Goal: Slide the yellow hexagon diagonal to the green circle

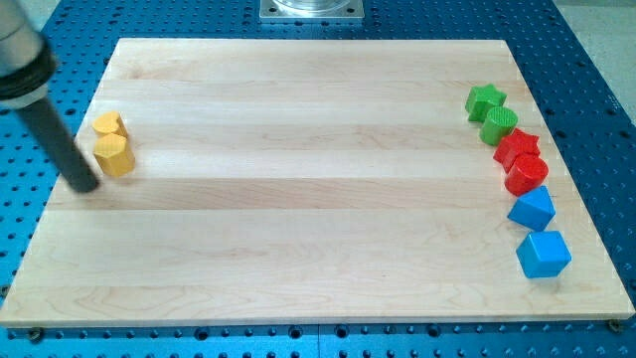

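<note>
Wooden board (298, 219), my tip (87, 186) just left of yellow hexagon (115, 155), green circle (500, 124) far right, no pincer shows.

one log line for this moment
tip: left of yellow hexagon | green circle: far right, untouched | slide: not yet done

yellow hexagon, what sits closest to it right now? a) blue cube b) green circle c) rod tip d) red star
c: my tip sits just to the view's left of the yellow hexagon, while the green circle and the other blocks line the view's right edge.
</note>
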`<state>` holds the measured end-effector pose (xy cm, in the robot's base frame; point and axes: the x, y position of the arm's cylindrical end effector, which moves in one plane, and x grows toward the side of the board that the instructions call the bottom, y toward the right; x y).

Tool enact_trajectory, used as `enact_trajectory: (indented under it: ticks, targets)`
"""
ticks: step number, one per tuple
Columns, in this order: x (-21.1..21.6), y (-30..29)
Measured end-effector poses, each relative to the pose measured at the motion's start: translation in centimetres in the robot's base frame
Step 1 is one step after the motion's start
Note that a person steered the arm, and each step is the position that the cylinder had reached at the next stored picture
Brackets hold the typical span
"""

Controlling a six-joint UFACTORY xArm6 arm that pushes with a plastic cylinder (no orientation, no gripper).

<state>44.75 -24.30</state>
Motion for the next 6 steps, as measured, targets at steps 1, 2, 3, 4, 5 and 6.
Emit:
enact_trajectory:
  ticks: [1,2,3,4,5,6]
  targets:
    - [-4.5,11.7]
    - [-3.7,9.6]
    - [-5.4,6.7]
    - [-11.7,13.8]
    - [-12.5,23.8]
    - [-12.4,27.0]
